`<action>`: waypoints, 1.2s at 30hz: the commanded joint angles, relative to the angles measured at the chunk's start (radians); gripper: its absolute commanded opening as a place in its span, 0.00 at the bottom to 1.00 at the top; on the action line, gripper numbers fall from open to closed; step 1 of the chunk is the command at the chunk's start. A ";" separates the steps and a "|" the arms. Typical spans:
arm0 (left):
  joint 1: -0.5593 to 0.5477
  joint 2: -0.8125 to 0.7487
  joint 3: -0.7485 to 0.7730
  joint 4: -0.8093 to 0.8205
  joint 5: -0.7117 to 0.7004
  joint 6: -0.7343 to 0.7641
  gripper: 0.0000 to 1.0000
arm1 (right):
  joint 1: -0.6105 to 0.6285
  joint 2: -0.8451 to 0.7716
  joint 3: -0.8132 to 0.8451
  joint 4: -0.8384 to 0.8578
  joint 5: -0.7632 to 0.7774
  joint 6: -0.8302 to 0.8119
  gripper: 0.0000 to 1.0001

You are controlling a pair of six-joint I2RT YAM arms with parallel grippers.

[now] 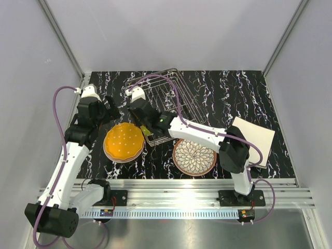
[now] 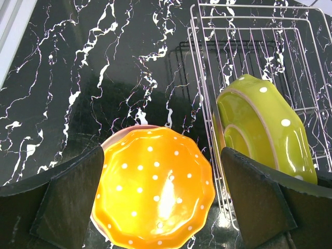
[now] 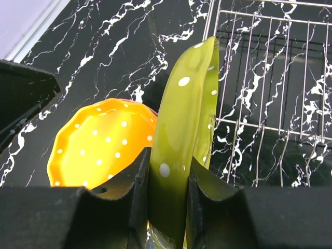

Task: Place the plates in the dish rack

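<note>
**Item 1. Left arm** [image 1: 67,155]: rises from its base at 7 o'clock of the table [image 1: 223,88] and runs up the left edge. The wrist turns in toward 3 o'clock.

**Item 2. Left gripper** [image 2: 162,155]: jaws spread wide with nothing between them. It hangs over the orange plate [image 2: 155,192] and looks down on it at a slant.

**Item 3. Right arm** [image 1: 199,132]: base at 5 o'clock, elbow folded over the table's right side. The forearm stretches across toward 10 o'clock.

**Item 4. Right gripper** [image 3: 168,168]: fingers [image 3: 129,187] pinched on the rim of the lime-green plate [image 2: 264,129], one pad on each face.

**Item 5. Lime-green plate:** scalloped with white dots, held on edge and nearly upright at the 7 o'clock corner of the dish rack [image 1: 168,98]. Whether it touches the wires cannot be told.

**Item 6. Dish rack:** silver wire basket, set askew at 12 o'clock of the table.

**Item 7. Orange plate:** white-dotted and lying flat at 8 o'clock of the rack, just beside the lime-green plate. A pinkish rim shows beneath it.

**Item 8. Petal-patterned plate** [image 1: 194,156]: brown-rimmed, lying flat at 6 o'clock of the rack, near the right forearm.

**Item 9. Cream square plate** [image 1: 254,136]: lying flat at 3 o'clock of the table, partly hidden by the right elbow.
</note>
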 commanded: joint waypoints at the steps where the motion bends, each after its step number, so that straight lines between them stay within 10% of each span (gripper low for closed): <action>1: 0.005 -0.003 -0.004 0.049 -0.003 0.014 0.99 | -0.023 0.064 -0.081 -0.128 -0.102 -0.068 0.00; 12: 0.005 0.000 -0.006 0.049 0.000 0.017 0.99 | -0.039 0.107 -0.074 -0.174 -0.125 -0.067 0.01; 23: 0.005 -0.003 -0.004 0.044 -0.009 0.020 0.99 | -0.040 0.056 0.006 -0.185 -0.166 -0.039 0.70; 36: 0.005 -0.003 -0.006 0.044 -0.004 0.019 0.99 | -0.042 0.004 0.027 -0.180 -0.122 -0.035 0.65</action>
